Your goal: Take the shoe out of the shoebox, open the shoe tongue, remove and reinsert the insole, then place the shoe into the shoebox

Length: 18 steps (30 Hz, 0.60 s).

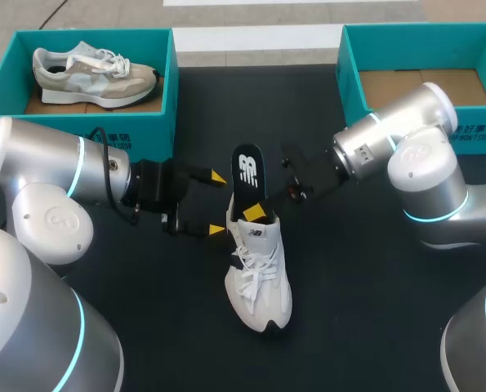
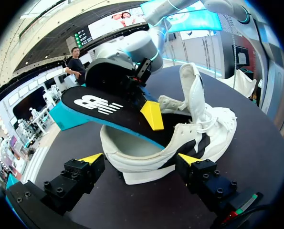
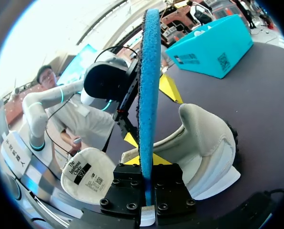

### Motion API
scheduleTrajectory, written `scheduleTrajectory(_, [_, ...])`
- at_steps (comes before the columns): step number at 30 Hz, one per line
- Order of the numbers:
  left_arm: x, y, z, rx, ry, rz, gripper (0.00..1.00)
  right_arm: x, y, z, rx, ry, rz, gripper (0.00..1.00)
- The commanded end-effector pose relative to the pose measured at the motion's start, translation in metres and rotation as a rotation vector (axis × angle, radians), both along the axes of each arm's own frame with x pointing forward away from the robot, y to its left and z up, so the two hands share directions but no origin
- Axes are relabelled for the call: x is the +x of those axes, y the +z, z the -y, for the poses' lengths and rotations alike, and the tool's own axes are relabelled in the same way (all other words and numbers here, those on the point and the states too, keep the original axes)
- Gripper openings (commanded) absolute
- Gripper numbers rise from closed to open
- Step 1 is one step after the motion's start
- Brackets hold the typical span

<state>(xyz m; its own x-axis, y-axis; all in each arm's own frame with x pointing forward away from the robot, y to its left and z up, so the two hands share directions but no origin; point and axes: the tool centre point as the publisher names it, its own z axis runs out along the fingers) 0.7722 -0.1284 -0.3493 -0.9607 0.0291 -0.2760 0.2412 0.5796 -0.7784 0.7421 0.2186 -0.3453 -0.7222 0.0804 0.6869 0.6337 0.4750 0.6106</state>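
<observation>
A white shoe [image 1: 263,282] lies on the black table, toe toward the front edge, its tongue [image 2: 192,86] pulled up. A black insole [image 1: 247,170] with a blue underside slants up out of the shoe's opening, its front end still inside. My right gripper [image 1: 255,212] is shut on the insole; in the right wrist view the insole [image 3: 149,71] stands edge-on between the fingers of that gripper [image 3: 147,183]. My left gripper [image 1: 218,204] is open beside the heel. The heel [image 2: 132,167] sits just ahead of its yellow tips, untouched.
A teal shoebox [image 1: 167,98] at the back left holds a grey shoe [image 1: 91,73]. An open teal shoebox [image 1: 349,82] with bare cardboard inside stands at the back right. Black tabletop lies free around the white shoe's toe.
</observation>
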Motion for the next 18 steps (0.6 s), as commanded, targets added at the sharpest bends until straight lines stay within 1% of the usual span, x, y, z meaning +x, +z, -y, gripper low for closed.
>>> scheduleTrajectory(1, [-0.001, 0.000, 0.000, 0.002, 0.001, 0.000, 1.00, -0.010, -0.004, 0.000, -0.016, -0.010, -0.015, 0.00])
scheduleTrajectory(5, [-0.001, 0.000, 0.000, 0.002, 0.001, 0.000, 1.00, -0.010, -0.004, 0.001, -0.022, -0.022, -0.015, 0.00])
scheduleTrajectory(8, [-0.001, 0.000, 0.000, 0.002, 0.001, 0.000, 1.00, -0.005, 0.000, 0.003, -0.029, -0.027, -0.001, 0.00])
scheduleTrajectory(9, [-0.001, 0.000, 0.000, 0.002, 0.001, 0.000, 1.00, -0.003, 0.001, 0.003, -0.033, -0.026, 0.004, 0.10])
scheduleTrajectory(11, [-0.001, 0.000, 0.000, 0.002, 0.001, 0.000, 1.00, 0.001, 0.004, 0.005, -0.036, -0.030, 0.021, 0.15])
scheduleTrajectory(18, [-0.001, 0.000, 0.000, 0.002, 0.001, 0.000, 1.00, 0.018, 0.013, 0.009, -0.041, -0.017, 0.054, 0.14])
